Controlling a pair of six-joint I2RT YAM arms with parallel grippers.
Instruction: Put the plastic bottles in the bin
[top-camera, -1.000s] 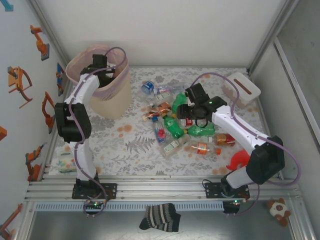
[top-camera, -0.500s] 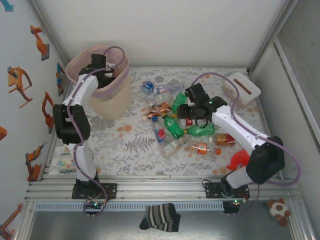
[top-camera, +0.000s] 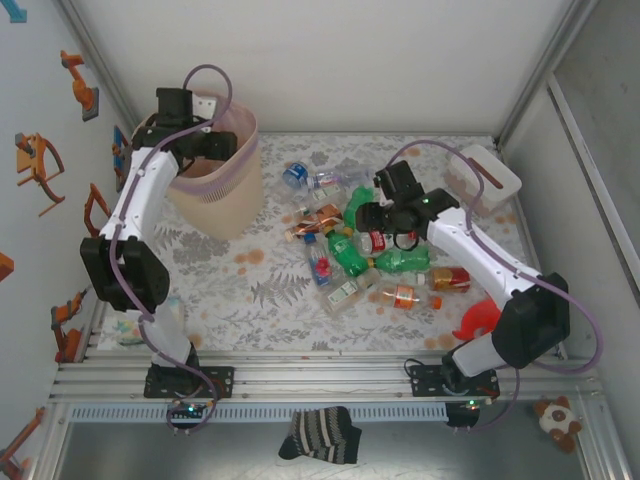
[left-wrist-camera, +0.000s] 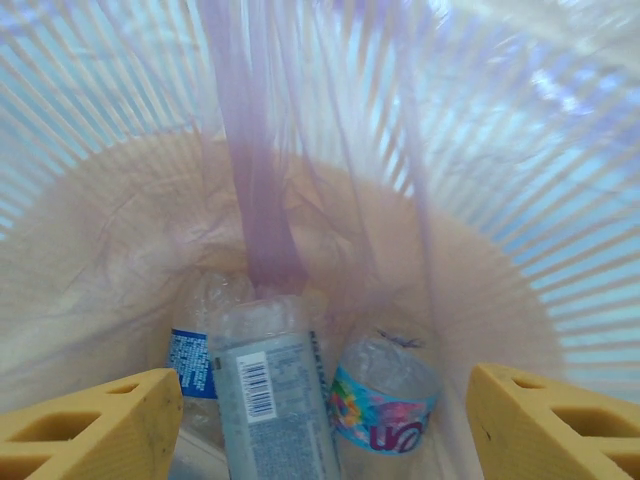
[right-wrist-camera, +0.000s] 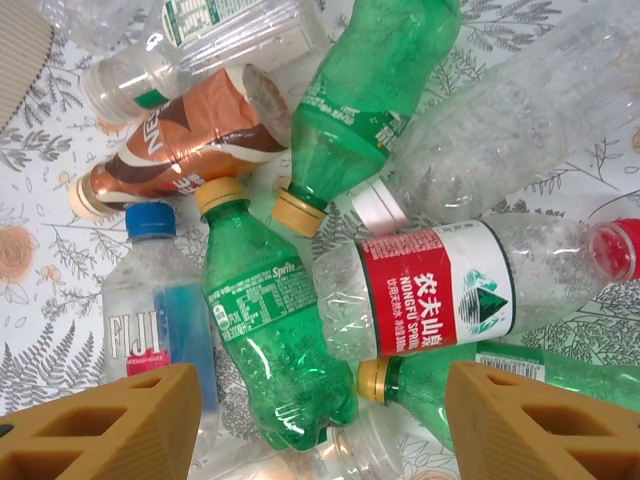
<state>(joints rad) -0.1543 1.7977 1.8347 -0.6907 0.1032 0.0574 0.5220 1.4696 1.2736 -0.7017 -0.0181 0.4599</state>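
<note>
The pale pink bin (top-camera: 215, 195) stands at the back left of the table. My left gripper (top-camera: 210, 146) hangs over its mouth, open and holding nothing. In the left wrist view the left gripper (left-wrist-camera: 320, 430) looks down the ribbed bin wall (left-wrist-camera: 120, 250) at a clear bottle with a barcode label (left-wrist-camera: 270, 390) and a bottle with a colourful label (left-wrist-camera: 385, 400) on the bottom. A pile of plastic bottles (top-camera: 360, 250) lies mid-table. My right gripper (top-camera: 366, 218) hovers open above it. The right gripper (right-wrist-camera: 320, 430) frames a green Sprite bottle (right-wrist-camera: 270, 340) and a red-labelled clear bottle (right-wrist-camera: 440, 290).
A small white box with a slot (top-camera: 483, 175) sits at the back right. A red object (top-camera: 477, 320) lies near the right arm's base. A packet (top-camera: 130, 325) rests at the left edge. A striped sock (top-camera: 320, 435) and a plush toy (top-camera: 556, 420) lie off the table's front.
My left arm has risen and swung leftward above the bin, and its jaws have spread wider. My right gripper has edged slightly towards the back over the pile.
</note>
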